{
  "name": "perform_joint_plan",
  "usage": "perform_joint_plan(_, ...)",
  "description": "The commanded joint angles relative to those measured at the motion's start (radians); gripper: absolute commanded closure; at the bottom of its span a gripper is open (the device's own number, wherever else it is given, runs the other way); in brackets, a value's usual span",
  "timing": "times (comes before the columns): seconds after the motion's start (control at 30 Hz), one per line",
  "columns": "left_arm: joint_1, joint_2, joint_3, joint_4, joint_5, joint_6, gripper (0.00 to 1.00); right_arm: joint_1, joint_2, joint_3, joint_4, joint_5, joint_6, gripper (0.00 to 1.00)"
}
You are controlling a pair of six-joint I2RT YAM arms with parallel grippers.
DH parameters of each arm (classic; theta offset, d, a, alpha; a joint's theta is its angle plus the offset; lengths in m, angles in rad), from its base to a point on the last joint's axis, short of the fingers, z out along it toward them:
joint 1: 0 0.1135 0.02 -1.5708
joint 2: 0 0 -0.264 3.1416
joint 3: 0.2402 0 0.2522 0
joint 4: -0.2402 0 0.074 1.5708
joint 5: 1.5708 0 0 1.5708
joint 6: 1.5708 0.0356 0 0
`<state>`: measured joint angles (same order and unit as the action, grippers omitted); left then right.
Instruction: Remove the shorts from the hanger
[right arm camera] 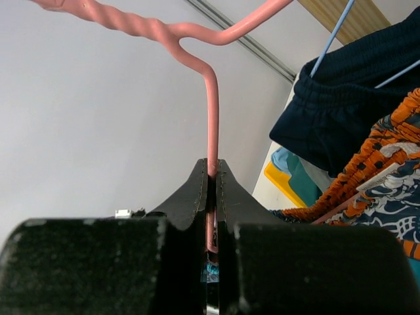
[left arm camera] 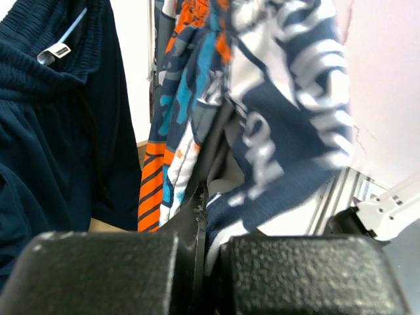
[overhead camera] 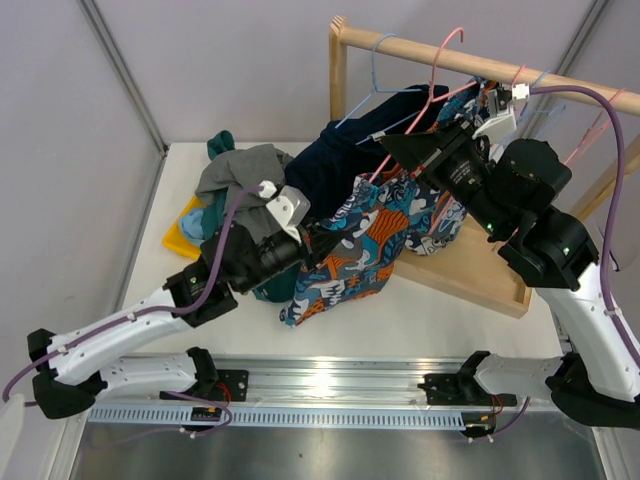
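right tool (right arm camera: 212, 172) | clamped on pink hanger (right arm camera: 211, 98) wire | navy shorts (right arm camera: 348, 111) right | patterned shorts (right arm camera: 384, 197) below them

White table (overhead camera: 440, 325), matte top, back L corner in view. Behind it, plain pale lilac-grey wall panels (overhead camera: 240, 60). 2 grey metal strips cross them diag., 1 at L (overhead camera: 122, 70), 1 at R (overhead camera: 590, 30). Light-wood rack at back R: round rail (overhead camera: 400, 45) on upright post (overhead camera: 338, 75), flat plank base (overhead camera: 480, 280) on tabletop. Alu rail (overhead camera: 330, 380) along table's near edge, glare spot mid. Below it, brushed grey metal surface (overhead camera: 330, 450). Light soft, even; shadows faint.
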<state>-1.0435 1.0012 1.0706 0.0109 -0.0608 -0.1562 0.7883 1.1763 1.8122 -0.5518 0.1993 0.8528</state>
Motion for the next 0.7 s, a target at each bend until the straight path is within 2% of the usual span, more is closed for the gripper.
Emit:
perform_joint_plan(0.0, -0.099, -0.079, -0.021, -0.005, -0.085, -0.008, 1.00, -0.036, -0.029, 0.025, 0.082, 0.008, -0.026, 1.00)
perform_joint_plan(0.13, -0.304, -0.119, -0.131, -0.100, -0.327, 0.020, 1.00, -0.130, -0.003, 0.070, 0.078, -0.104, -0.008, 1.00)
perform_joint_plan(0.27, -0.455, -0.137, -0.222, -0.085, -0.407, -0.039, 1.00, -0.208, 0.013, 0.099, 0.076, -0.169, 0.017, 1.00)
perform_joint_plan(0.4, -0.481, -0.161, -0.276, -0.043, -0.447, -0.071, 1.00, -0.270, 0.011, 0.090, 0.085, -0.245, 0.054, 1.00)
perform_joint_plan(0.67, -0.536, -0.139, -0.268, 0.049, -0.470, 0.009, 1.00, -0.339, 0.023, 0.107, 0.075, -0.317, 0.087, 1.00)
